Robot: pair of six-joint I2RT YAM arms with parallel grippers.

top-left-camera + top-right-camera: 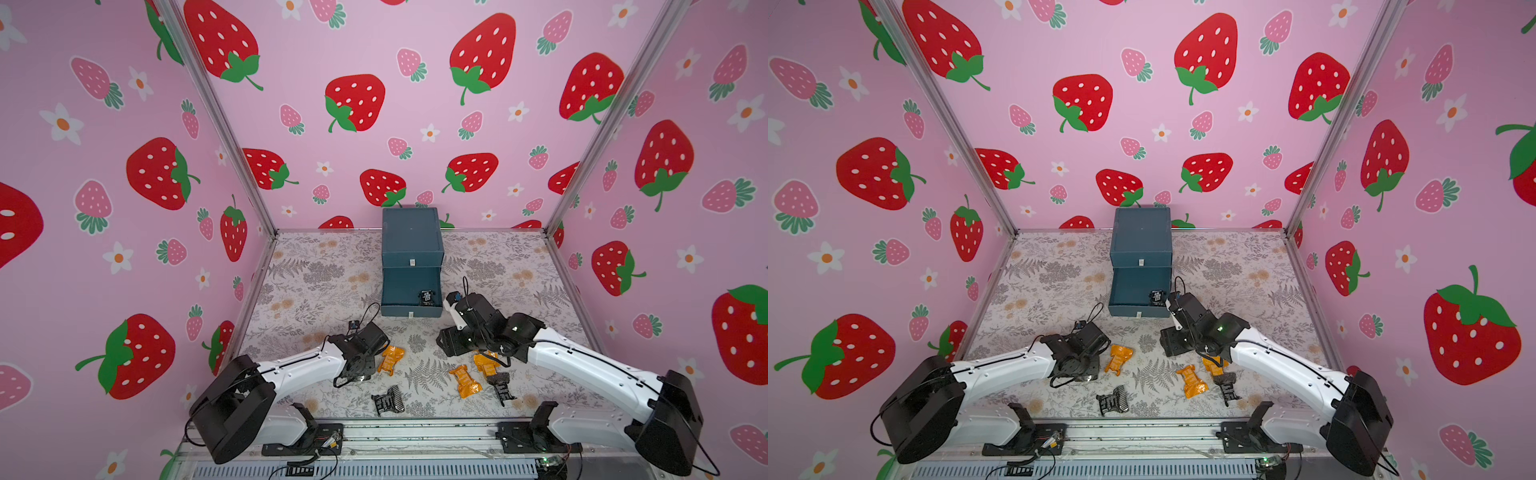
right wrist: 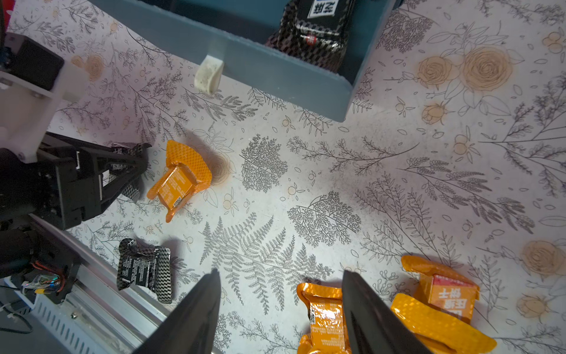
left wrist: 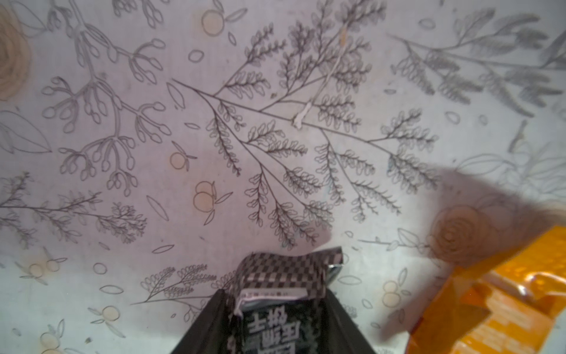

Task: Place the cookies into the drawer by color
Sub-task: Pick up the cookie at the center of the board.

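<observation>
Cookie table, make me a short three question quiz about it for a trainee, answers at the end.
1. True or false: the open drawer holds an orange cookie.
2. How many orange cookies lie on the table? A two, B three, C five.
3. Fill in: the left claw grips a ___ cookie.
Key: 1 false, a black-patterned cookie lies there; 2 B; 3 black-patterned.
</observation>
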